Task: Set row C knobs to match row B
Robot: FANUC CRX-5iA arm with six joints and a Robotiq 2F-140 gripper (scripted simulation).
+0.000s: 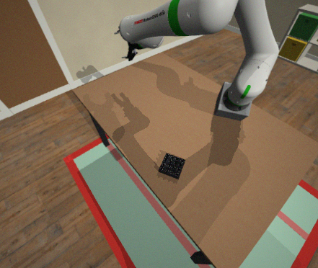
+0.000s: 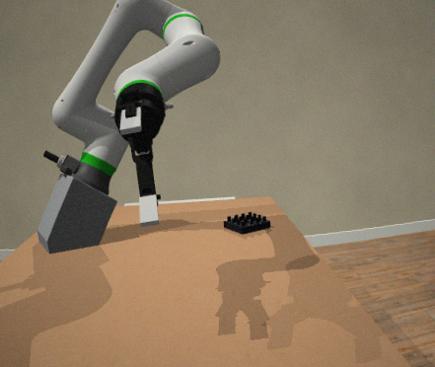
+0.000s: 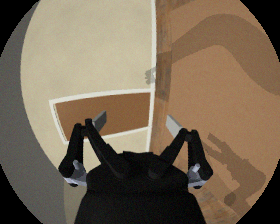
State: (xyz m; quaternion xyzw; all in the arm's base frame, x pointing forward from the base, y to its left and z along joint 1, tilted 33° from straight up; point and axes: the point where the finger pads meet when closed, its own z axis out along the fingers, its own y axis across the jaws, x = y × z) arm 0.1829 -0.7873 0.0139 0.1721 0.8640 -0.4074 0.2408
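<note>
Claw (image 3: 136, 121) spread wide, gripping nothing, up over the desk (image 1: 196, 144) edge. Well apart from it sits the knob box (image 1: 172, 166), small, black, square, studded with knobs.

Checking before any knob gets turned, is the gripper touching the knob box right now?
Apart. The top view shows the open gripper up past the table's far edge, with a wide stretch of table between it and the knob box.
</note>
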